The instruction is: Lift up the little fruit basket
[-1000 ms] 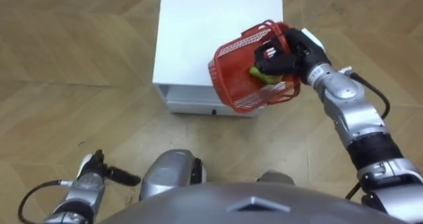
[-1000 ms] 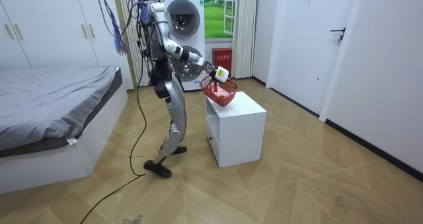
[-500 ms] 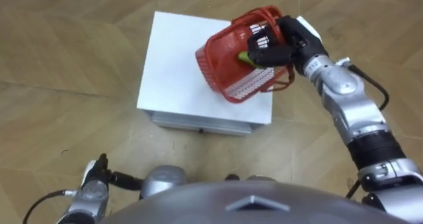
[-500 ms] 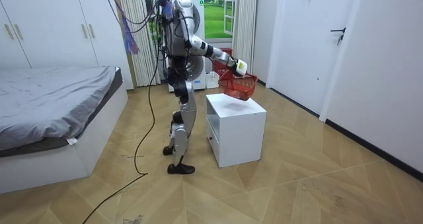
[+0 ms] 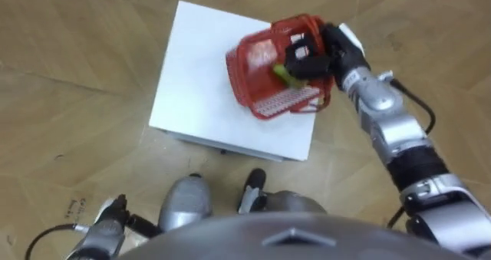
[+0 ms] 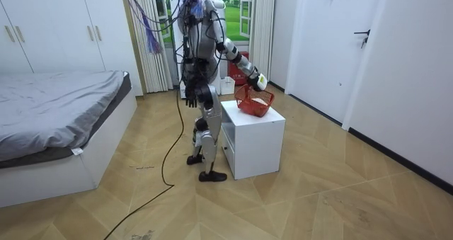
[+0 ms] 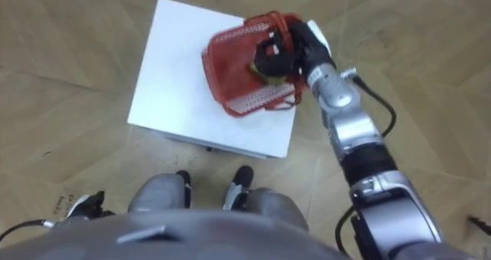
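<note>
In the left eye view the right hand (image 5: 311, 59) grips the red fruit basket (image 5: 265, 91) with curled fingers, tilted over the far right of the white counter (image 5: 196, 83); the left hand (image 5: 107, 225) idles low left, open or closed I cannot tell. In the room view the basket looks barely off the top, so the grasp seems made and the set-down unfinished. The right eye view shows green fruit (image 7: 259, 70) inside.
</note>
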You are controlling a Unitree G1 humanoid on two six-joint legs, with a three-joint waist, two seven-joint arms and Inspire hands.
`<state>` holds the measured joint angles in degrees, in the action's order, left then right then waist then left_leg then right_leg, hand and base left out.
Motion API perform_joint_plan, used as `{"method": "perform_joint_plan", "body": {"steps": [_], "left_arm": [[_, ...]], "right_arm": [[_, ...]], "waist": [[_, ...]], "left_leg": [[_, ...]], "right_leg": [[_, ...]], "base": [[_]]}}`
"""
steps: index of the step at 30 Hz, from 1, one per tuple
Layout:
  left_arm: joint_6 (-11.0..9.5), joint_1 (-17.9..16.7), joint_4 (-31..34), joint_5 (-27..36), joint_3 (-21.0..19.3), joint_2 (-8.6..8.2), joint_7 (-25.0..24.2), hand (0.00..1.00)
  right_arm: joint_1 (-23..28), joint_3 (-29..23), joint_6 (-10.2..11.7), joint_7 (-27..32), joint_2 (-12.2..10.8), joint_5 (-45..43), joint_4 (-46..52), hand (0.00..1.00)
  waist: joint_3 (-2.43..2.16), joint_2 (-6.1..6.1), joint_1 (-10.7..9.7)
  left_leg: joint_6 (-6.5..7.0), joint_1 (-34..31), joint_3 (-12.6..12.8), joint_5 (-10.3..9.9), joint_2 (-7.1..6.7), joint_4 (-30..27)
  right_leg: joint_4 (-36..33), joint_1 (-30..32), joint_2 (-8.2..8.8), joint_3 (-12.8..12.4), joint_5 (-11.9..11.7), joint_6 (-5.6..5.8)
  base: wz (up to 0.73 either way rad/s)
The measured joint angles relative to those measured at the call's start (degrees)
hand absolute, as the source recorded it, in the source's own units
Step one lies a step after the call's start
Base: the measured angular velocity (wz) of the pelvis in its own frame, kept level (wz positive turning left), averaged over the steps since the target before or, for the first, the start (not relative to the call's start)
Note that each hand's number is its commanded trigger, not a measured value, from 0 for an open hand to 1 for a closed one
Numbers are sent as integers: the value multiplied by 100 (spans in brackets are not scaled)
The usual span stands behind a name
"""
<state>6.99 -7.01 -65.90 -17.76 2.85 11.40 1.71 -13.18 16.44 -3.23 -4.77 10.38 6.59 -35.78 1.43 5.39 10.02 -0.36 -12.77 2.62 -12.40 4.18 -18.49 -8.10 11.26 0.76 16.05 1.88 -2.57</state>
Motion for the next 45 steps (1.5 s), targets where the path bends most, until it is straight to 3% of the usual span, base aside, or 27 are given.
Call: {"method": "perform_joint_plan", "body": {"steps": [2, 7, 14, 15, 16, 17, 21, 26, 37, 45], "left_arm": [[42, -23, -47, 4, 103, -17, -116, 0], [160, -156, 4, 6, 134, -11, -172, 0], [125, -149, 97, 11, 170, 10, -241, 0], [120, -149, 107, 11, 172, 10, -241, 0], [109, -148, 125, 12, 174, 10, -240, 0], [96, -149, 125, 12, 174, 9, -240, 0], [90, -152, 121, 10, 178, 10, -233, 0], [93, -159, 124, 7, 187, 8, -230, 0], [116, -220, 184, 13, 189, 2, -221, 0], [114, -297, 181, 11, 289, -6, -220, 0]], "right_arm": [[-152, -5, 17, -14, -27, 39, -299, 100], [-174, -9, 59, -40, -61, -6, -659, 100], [-172, -14, 76, -22, -100, 24, -970, 100], [-172, -12, 84, -24, -108, 29, -1031, 83], [-172, -12, 92, -25, -118, 39, -1140, 33], [-172, -12, 95, -29, -121, 41, -1202, 0], [-138, -2, 235, -28, -119, 226, -1311, 0], [-121, 38, 237, -26, -122, 523, -1363, 0], [-110, 38, 242, -37, -154, 552, -1512, 0], [-82, 27, 246, 42, -157, 182, -1315, 0]], "waist": [[11, -76, 137], [-11, -254, 138], [-72, -207, 133], [-77, -200, 133], [-84, -187, 135], [-81, -180, 135], [-74, -172, 135], [-16, -112, 146], [-17, -128, 138], [-19, -212, 128]], "left_leg": [[48, -16, 25, 28, -78, 35], [112, -137, -9, 71, -177, 110], [144, -158, -25, 86, -283, 92], [144, -155, -26, 86, -283, 90], [144, -149, -37, 86, -282, 77], [145, -149, -43, 86, -282, 70], [145, -151, -69, 84, -281, 84], [145, -200, -97, 80, -284, 87], [157, -164, -104, 64, -283, 70], [160, -175, -100, 51, -293, 90]], "right_leg": [[-39, 19, 75, 9, 27, 51], [-299, 193, 191, 144, 113, 106], [-473, 281, 283, 163, 218, 138], [-473, 280, 284, 169, 219, 140], [-475, 279, 289, 187, 221, 142], [-475, 279, 291, 200, 221, 143], [-475, 268, 291, 234, 221, 143], [-463, 262, 292, 262, 231, 143], [-459, 266, 298, 268, 257, 166], [-548, 276, 323, 275, 287, 169]], "base": [[11], [11], [2], [5], [6], [5], [4], [2], [0], [0]]}}
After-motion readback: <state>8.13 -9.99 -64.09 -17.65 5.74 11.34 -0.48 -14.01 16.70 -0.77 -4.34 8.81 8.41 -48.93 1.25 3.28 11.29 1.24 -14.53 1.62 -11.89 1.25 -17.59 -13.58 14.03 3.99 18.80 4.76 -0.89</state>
